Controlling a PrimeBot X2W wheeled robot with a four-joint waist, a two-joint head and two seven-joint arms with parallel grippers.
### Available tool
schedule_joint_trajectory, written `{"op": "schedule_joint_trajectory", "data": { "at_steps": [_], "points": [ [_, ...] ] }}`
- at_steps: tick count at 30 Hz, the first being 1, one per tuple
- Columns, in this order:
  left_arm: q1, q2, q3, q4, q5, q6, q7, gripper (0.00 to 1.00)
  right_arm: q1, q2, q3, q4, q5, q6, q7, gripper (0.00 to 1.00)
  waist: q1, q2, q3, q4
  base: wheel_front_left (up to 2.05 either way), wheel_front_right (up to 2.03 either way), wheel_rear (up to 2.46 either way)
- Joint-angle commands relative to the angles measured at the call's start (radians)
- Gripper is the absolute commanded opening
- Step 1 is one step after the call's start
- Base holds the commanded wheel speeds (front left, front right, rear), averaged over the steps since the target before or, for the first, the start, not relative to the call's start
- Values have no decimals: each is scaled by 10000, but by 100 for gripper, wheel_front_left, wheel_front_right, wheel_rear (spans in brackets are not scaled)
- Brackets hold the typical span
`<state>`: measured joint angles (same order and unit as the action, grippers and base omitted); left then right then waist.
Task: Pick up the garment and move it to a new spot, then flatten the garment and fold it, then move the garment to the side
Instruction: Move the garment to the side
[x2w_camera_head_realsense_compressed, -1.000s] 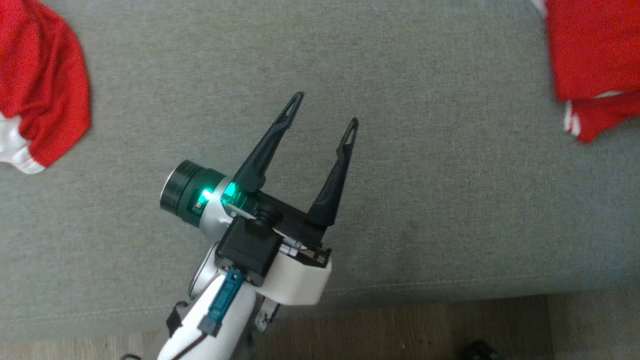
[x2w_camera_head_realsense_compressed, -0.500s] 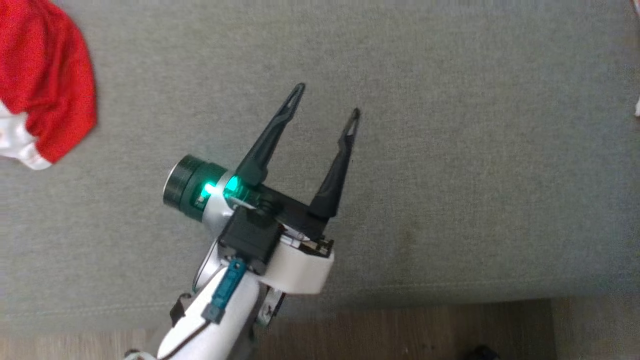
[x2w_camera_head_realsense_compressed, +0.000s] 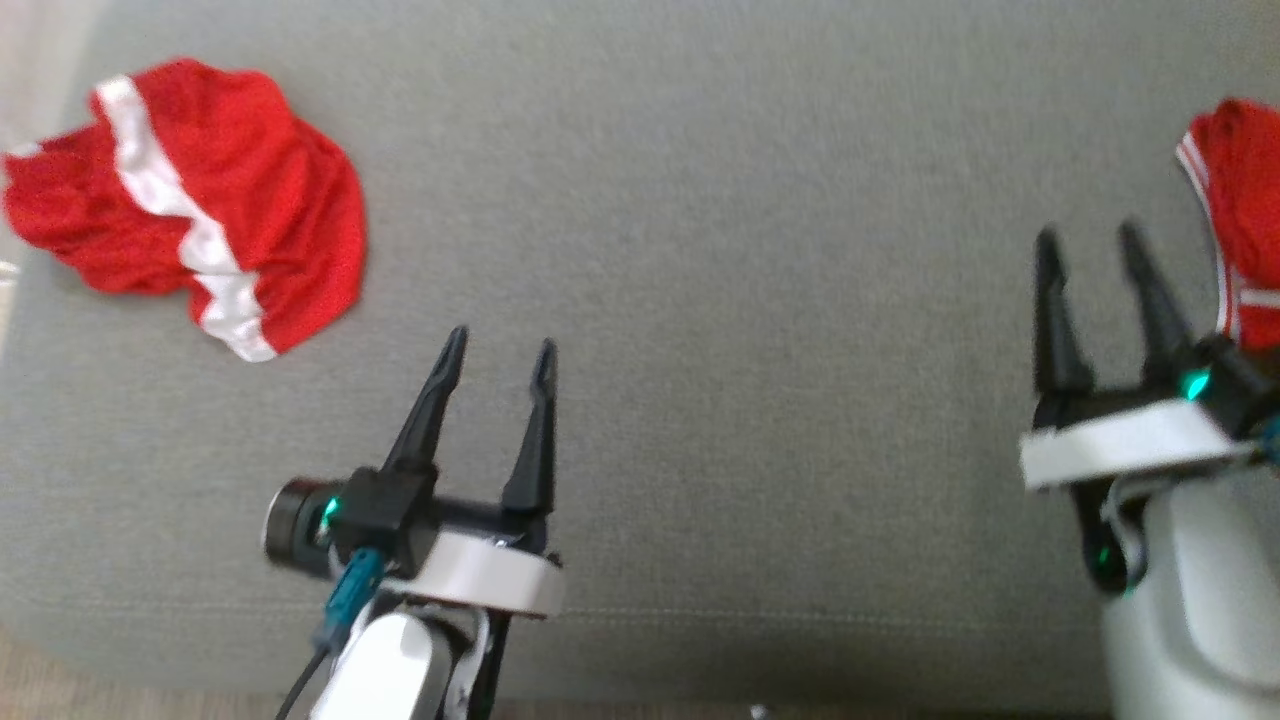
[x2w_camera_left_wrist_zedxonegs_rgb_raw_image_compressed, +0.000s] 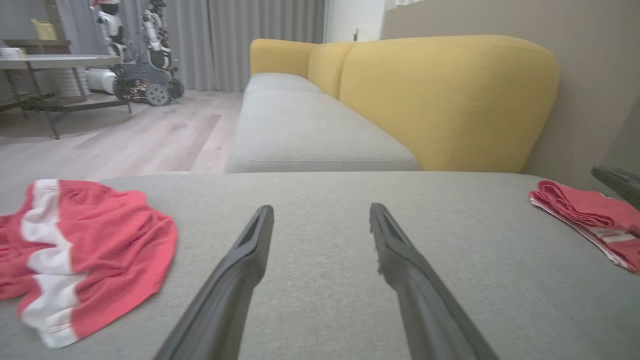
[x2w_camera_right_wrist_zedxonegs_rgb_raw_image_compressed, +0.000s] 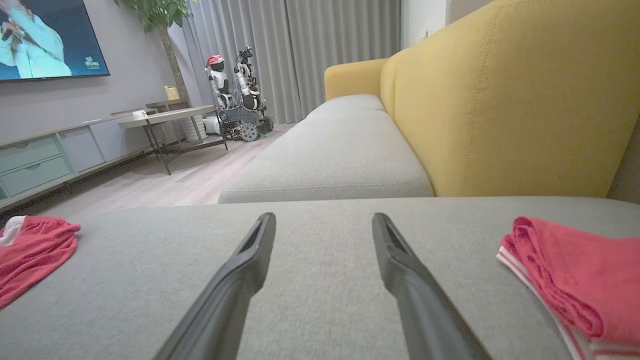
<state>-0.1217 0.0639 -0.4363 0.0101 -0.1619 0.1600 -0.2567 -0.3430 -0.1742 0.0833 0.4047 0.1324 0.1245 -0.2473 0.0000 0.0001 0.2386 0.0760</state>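
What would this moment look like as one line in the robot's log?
left hand: open, empty | right hand: open, empty | crumpled red garment: cushion, robot's left | folded red garment: cushion, robot's right

Head view blurred; folded garment cut off at right edge.

Soft, even light — shadows staying faint
Head view is blurring, right gripper smearing most; wrist views are bowing at their edges.
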Motion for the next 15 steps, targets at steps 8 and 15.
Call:
{"op": "schedule_joint_trajectory", "data": {
  "at_steps": [8, 15],
  "points": [
    [1127, -90, 1237, -341, 425, -21, -51, 100, 2047, 622, -120, -1918, -255, 62, -142, 100, 0, -1, -1579, 485, 0, 0, 0],
    [2170, -97, 1788, -560, 845, -312, -51, 100, 3667, 923, -480, -2904, -341, 62, -143, 100, 0, -1, -2318, 319, 0, 0, 0]
  ]
}}
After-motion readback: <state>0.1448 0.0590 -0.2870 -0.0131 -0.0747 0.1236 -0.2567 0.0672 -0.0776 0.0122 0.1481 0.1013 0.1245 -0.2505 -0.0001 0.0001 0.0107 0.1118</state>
